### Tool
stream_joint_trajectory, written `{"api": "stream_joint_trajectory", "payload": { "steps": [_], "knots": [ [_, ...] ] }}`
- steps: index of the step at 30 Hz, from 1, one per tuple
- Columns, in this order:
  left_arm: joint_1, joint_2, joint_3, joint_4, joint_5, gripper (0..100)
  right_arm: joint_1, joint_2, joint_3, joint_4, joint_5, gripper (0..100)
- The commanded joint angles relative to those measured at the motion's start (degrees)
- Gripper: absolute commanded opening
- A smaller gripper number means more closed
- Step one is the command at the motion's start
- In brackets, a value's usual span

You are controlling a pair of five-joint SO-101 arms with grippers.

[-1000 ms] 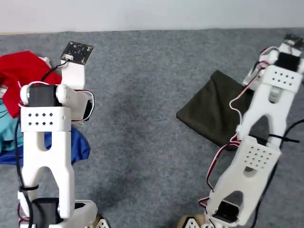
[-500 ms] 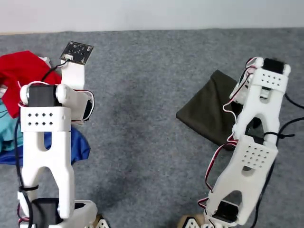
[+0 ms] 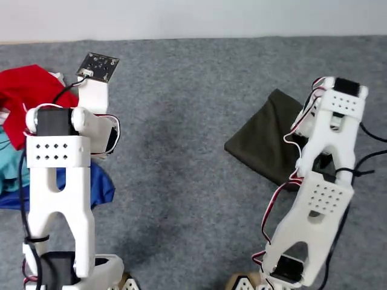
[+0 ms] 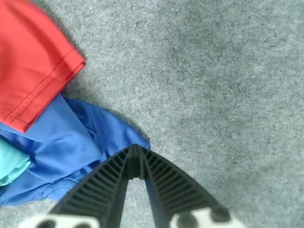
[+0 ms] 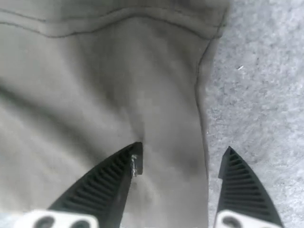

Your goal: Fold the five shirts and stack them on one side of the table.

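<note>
Shirts on grey tabletop (image 3: 181,121), white wall (image 3: 181,18) behind: 5 – red (image 3: 27,84), teal (image 3: 7,163), blue (image 3: 103,184), olive (image 3: 266,142), whitish; L pincer (image 4: 135,149) clenched, R pincer (image 5: 184,148) released.

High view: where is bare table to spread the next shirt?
The widest bare patch is the middle of the table, between the left arm and the folded olive shirt. Crowded: the left edge, where the red shirt and blue shirt are piled, and the right, where the right arm hangs over the olive shirt.
</note>
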Motion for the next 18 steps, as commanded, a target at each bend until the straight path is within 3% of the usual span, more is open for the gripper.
{"api": "stream_joint_trajectory", "payload": {
  "steps": [1, 18],
  "knots": [
    [0.3, -1.8, -0.2, 1.1, 0.1, 0, 0.2, 1.8, -0.5, -0.6, -0.7, 27.1],
    [0.3, -1.8, -0.2, 1.1, 0.2, 0, -8.2, 3.9, -0.5, -12.3, -0.6, 27.2]
  ]
}}
